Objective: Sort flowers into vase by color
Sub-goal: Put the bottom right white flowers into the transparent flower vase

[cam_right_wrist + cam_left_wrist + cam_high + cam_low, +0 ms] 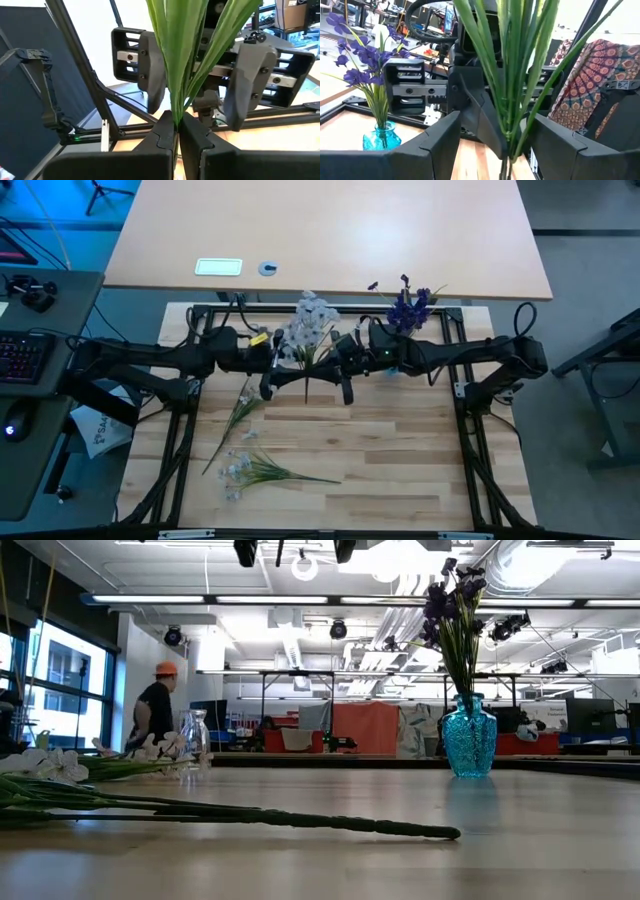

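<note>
Overhead, table-level, two close, mutually facing wrist views.

Pale wooden desk (400, 450) with a smooth, slightly glossy top; glossy blue glass vase (469, 736); matt black plastic tool (176, 132) fingers.

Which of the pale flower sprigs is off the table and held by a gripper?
The pale sprig between the two arms: the right gripper is shut on its stem, with the open left gripper around it. The other two pale sprigs lie flat on the table.

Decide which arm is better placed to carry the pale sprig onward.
Probably the right: the right gripper is shut on the pale sprig at its stem, while the left gripper stands open around it.
</note>
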Tool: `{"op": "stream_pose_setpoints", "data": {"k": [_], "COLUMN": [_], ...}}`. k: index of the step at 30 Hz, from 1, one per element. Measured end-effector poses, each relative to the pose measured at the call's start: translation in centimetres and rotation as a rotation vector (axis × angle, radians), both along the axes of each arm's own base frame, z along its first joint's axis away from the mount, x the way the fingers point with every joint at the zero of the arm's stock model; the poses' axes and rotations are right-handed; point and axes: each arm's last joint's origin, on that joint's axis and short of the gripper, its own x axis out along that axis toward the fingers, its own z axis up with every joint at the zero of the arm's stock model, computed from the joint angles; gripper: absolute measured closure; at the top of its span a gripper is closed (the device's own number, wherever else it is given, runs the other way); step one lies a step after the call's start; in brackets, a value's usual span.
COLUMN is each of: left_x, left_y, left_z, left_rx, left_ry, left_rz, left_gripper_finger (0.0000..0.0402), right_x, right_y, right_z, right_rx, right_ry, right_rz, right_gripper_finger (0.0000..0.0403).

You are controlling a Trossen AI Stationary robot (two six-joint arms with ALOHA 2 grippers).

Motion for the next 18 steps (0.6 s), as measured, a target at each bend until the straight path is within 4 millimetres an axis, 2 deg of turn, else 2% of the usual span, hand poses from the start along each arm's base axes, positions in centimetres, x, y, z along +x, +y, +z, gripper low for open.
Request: {"op": "stream_pose_setpoints", "data": {"k": [5,13,18], "left_x": [0.01,0.12,0.53], "left_y": [-0.03,-0.01,0.01], "left_z": [0.05,0.27,-0.04], "left_rx": [0.001,0.045,0.046], "left_ry": [-0.006,-0.043,-0.040], "left_rz": [-0.005,0.000,-0.001], "left_gripper_finger": [0.0203,0.0301,0.0321], "right_x": [-0.01,-0.02,-0.03], "right_y": [-0.40,-0.73,-0.73], "right_z": [-0.08,-0.12,-0.11], "right_rx": [-0.001,-0.007,-0.008], "right_ry": [0.008,0.011,0.011], "right_rz": [-0.012,-0.022,-0.024], "right_gripper_finger": [0.0402,0.0402,0.0402]}}
